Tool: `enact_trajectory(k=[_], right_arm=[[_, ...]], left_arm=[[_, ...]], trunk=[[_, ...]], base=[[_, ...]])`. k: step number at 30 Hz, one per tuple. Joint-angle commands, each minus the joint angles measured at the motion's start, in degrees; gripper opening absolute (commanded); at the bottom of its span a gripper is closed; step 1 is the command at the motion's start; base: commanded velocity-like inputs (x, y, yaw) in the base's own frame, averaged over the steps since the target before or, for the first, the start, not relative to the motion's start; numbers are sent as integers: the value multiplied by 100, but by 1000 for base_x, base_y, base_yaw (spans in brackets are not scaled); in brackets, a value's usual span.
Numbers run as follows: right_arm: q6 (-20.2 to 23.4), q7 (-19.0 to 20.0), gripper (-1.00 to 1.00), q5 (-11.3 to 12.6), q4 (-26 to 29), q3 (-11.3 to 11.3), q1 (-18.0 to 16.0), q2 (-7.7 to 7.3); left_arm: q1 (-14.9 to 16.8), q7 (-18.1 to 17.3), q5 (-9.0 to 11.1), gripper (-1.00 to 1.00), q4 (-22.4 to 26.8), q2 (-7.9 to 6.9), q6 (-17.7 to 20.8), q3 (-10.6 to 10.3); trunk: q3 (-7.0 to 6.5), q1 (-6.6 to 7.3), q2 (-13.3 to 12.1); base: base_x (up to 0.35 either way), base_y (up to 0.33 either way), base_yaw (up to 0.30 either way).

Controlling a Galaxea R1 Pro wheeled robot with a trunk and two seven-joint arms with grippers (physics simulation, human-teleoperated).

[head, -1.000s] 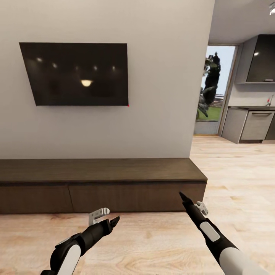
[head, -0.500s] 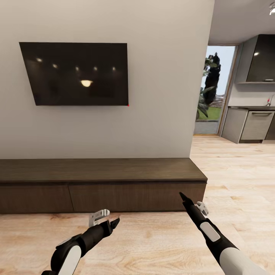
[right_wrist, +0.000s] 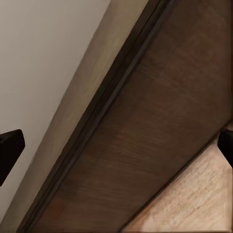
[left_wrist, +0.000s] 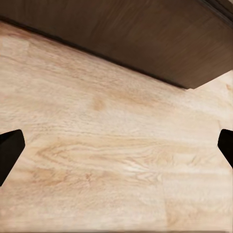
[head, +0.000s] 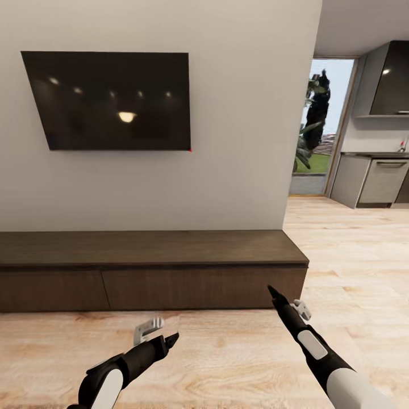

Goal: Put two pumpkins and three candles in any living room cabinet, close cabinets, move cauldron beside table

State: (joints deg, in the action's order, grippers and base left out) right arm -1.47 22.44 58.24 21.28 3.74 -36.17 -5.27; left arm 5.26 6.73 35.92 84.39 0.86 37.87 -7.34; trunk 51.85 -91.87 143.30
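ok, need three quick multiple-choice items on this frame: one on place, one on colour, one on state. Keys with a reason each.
1. The cabinet stands:
A. under the TV
B. in the kitchen
C. beside a sofa

2. The cabinet is:
A. white
B. dark brown
C. teal

3. Its drawer fronts are:
A. both pulled out
B. one ajar
C. closed flush

Answers:
1 A, it runs along the wall below the screen.
2 B, dark wood on top and fronts.
3 C, the fronts sit flush and no pale insides show.

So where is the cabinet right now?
In the head view the cabinet runs low along the wall under the TV, drawers shut, just ahead of both grippers.
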Motion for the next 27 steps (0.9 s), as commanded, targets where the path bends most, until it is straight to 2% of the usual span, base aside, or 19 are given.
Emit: enact_trajectory(k=[1,3,13,27], right_arm=[[-2,33,100,47,-6,3,-5,-6],[-2,33,100,47,-3,3,-5,-13],[-2,38,100,55,20,3,-5,-19],[-10,39,100,49,210,-5,-3,-26]], left_arm=[[2,52,66,100,7,1,23,-1],[2,47,70,100,7,-2,20,-1],[1,55,32,100,212,-8,-7,-162],[1,58,32,100,330,-24,9,-121]], trunk=[[29,-1,4],[73,-6,7],[73,-6,7],[383,-42,26]], base=[[0,0,0],[0,0,0],[0,0,0],[0,0,0]])
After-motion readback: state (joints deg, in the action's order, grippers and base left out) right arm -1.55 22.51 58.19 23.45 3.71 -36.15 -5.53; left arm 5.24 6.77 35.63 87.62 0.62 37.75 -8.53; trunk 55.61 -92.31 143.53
